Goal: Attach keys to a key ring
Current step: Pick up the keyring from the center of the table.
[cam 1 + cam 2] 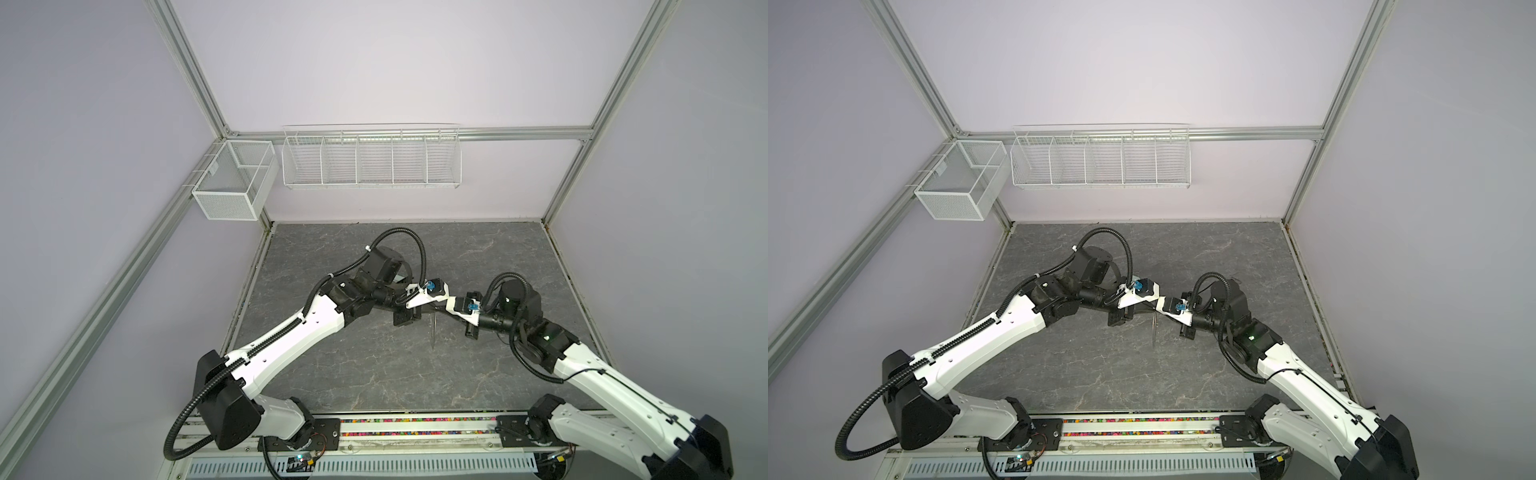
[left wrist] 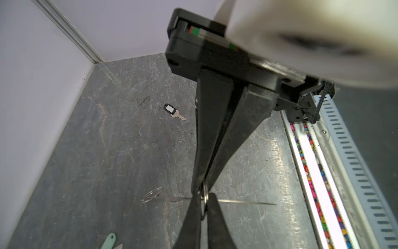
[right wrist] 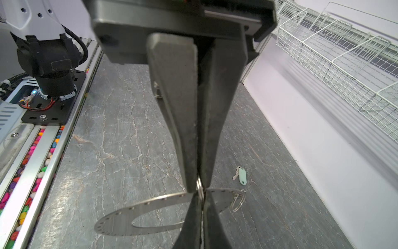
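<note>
— Anything readable?
— The black-tagged key (image 2: pixel 174 112) sits mid-frame, but its white label (image 2: pixel 169 109) is too small.
— Containers?
— Coloured pebbles (image 2: pixel 311 187) fill the rail (image 2: pixel 311 163) at right.
— The key ring (image 3: pixel 129 217)?
— Lower centre: a flat grey disc, holes around its rim, upright. My right gripper (image 3: pixel 199 186) is clamped on its wire loop (image 3: pixel 200 194); my left gripper (image 2: pixel 200 189), I can't tell. The green-tagged key (image 3: pixel 241 175) lies just right.

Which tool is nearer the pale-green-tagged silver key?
Left, barely. Left tool and right tool meet at a small wire ring; key lies below, left tool's side.
</note>
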### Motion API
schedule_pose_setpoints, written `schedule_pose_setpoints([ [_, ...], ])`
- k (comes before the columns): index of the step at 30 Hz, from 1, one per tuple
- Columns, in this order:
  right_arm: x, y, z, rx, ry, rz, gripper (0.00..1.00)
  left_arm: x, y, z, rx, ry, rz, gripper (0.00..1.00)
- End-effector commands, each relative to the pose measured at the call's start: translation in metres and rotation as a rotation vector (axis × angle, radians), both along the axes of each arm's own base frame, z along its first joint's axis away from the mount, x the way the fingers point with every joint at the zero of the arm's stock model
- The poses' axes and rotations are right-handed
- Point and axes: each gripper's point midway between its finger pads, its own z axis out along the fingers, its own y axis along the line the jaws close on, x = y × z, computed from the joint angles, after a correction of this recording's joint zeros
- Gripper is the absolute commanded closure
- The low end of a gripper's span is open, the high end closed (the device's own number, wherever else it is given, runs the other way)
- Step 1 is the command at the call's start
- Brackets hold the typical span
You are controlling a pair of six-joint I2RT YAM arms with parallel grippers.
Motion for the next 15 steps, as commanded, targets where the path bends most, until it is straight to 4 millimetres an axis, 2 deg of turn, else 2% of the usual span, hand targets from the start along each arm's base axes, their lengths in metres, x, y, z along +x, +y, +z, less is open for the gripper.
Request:
schedule_pose_setpoints([
  [1, 0.002, 0.003, 0.007, 0.046, 0.0, 0.007, 0.93, 0.008, 0.006, 0.015, -0.044, -0.063, 0.062, 0.68],
  [6, 0.005, 0.005, 0.016, 0.114, 0.022, 0.01, 0.93, 0.02, 0.026, 0.035, -0.289, -0.138, 0.133, 0.65],
  [9, 0.005, 0.008, 0.024, 0.15, 0.025, 0.023, 0.93, 0.017, 0.033, 0.037, -0.411, -0.145, 0.125, 0.75],
  [15, 0.003, 0.013, 0.036, 0.194, 0.048, 0.059, 0.93, 0.004, 0.027, 0.033, -0.505, -0.104, 0.043, 0.8],
])
